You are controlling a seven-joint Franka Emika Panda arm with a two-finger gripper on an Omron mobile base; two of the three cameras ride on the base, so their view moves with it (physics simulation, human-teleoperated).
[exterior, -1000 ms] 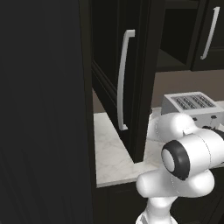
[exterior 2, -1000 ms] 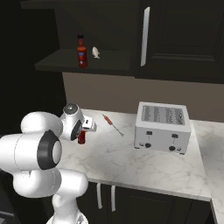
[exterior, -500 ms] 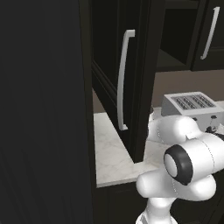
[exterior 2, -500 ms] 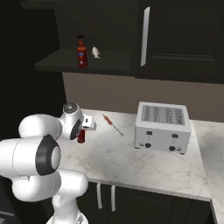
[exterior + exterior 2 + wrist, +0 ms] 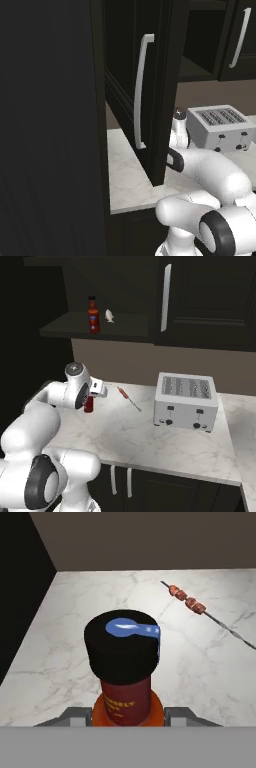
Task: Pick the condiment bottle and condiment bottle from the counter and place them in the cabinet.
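Note:
A dark red condiment bottle [image 5: 125, 677] with a black cap is held just above the white marble counter [image 5: 200, 662], at its left end near the wall. My gripper [image 5: 128, 716] is shut on this bottle, one finger pressed to each side below the cap. From the right base camera I see the same bottle [image 5: 89, 405] under my gripper [image 5: 90, 398], lifted off the counter [image 5: 150, 436]. A second red condiment bottle [image 5: 93, 316] stands upright on the open shelf of the black cabinet [image 5: 95, 332]. The cabinet door [image 5: 167, 90] hangs open over the counter [image 5: 127, 175].
A silver toaster [image 5: 185, 401] sits on the counter to the right, also seen from the left base camera as the toaster [image 5: 220, 127]. A skewer [image 5: 129, 398] lies between it and the bottle. A small white object [image 5: 109, 316] rests on the shelf beside the red bottle.
The arm's elbow and upper links have swung lower and to the side. The hand has risen, lifting the bottle off the counter, and its jaws hold their width.

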